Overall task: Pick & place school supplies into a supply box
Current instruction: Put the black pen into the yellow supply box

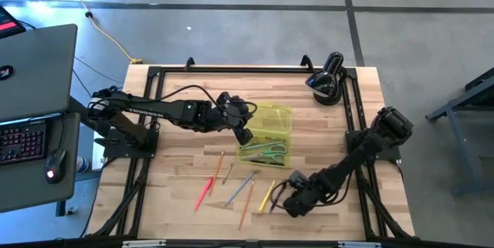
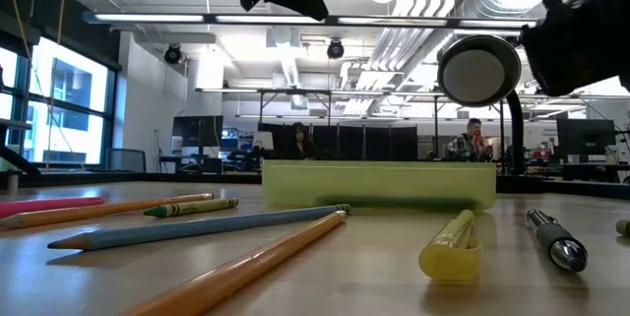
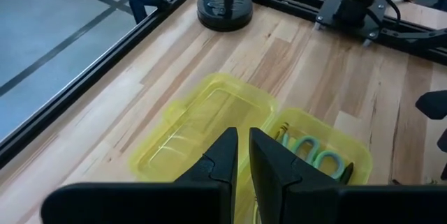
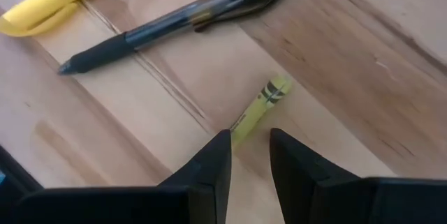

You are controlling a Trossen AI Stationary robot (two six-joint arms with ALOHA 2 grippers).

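The supply box (image 1: 266, 136) lies open at mid-table. Its lid (image 3: 188, 126) is laid flat and its base (image 3: 349, 161) holds the green-handled scissors (image 3: 314, 154). My left gripper (image 3: 243, 137) hangs above the box (image 1: 244, 134), fingers a narrow gap apart with nothing between them. Loose supplies lie near the front edge: a pink-red pen (image 1: 203, 194), a grey-blue pencil (image 1: 239, 188), an orange pencil (image 1: 247, 205), a yellow highlighter (image 4: 56, 1) and a black pen (image 4: 174, 25). My right gripper (image 4: 248, 140) stands open, pointing down at one end of a short yellow crayon (image 4: 262, 105) that lies flat on the wood.
A black lamp (image 1: 326, 82) stands at the far right of the table, behind the box. A black frame rail (image 1: 154, 117) runs round the tabletop. A laptop (image 1: 38, 70) sits off the table's left side. Bare wood (image 1: 177, 147) lies left of the box.
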